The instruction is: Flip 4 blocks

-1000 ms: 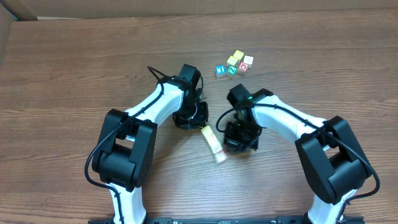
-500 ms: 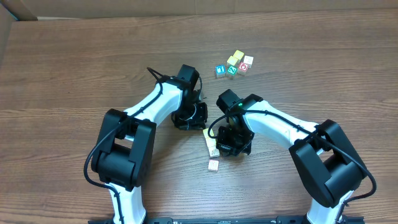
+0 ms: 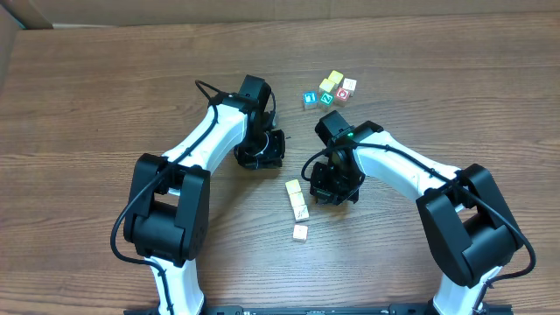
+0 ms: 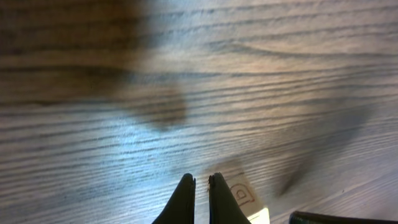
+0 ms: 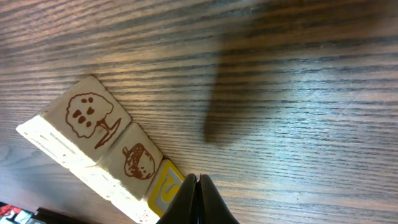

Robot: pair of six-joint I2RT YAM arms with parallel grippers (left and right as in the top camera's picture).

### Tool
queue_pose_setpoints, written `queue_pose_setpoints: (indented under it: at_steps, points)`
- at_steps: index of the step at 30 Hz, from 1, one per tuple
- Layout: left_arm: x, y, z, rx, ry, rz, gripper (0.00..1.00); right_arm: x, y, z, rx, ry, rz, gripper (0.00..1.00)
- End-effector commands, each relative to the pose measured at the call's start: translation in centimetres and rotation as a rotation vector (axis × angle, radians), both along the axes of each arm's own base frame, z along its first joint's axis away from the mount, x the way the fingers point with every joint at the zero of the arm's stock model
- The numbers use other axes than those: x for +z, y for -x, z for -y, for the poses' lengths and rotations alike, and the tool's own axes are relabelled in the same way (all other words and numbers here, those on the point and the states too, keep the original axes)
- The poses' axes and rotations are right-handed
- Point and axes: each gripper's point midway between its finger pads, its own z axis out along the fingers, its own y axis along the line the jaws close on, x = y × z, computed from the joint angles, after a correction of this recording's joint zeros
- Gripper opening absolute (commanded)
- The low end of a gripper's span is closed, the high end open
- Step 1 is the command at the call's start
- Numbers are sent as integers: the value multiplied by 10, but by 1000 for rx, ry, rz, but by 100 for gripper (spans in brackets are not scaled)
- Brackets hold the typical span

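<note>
We held left gripper (image 4: 201, 182) and right gripper (image 5: 196, 182) pressed together and empty, likely for tipping cubes; some of the blocks (image 3: 328, 87) sat clustered at one o'clock on the surface (image 3: 105, 105).

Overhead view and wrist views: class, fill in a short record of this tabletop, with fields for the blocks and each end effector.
Far cluster: six small blocks, mixed colours
Cream row: blocks end to end, mid-table; tree and acorn drawings on top
Lone block: cream, apart from the row
Left end effector: shut, empty
Right end effector: shut, empty, tips by the row's yellow end
</note>
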Motion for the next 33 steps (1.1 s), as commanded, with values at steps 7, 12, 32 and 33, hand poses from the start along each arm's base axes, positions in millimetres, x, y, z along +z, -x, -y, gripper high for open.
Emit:
queue_pose_setpoints:
  at_steps: [7, 12, 32, 33]
  points:
    - [-5, -1, 7, -47, -28, 21, 4, 14, -5, -24, 55, -46, 84, 4]
    - [-5, 0, 11, -58, -27, 25, 4, 14, -2, -27, 66, -46, 83, 4]
    - [-8, -2, 1, -54, -87, 40, 4, 59, -5, 11, 196, 10, 146, 4]
    - [-8, -3, 1, -45, -88, 39, 4, 59, 1, 8, 229, 10, 141, 4]
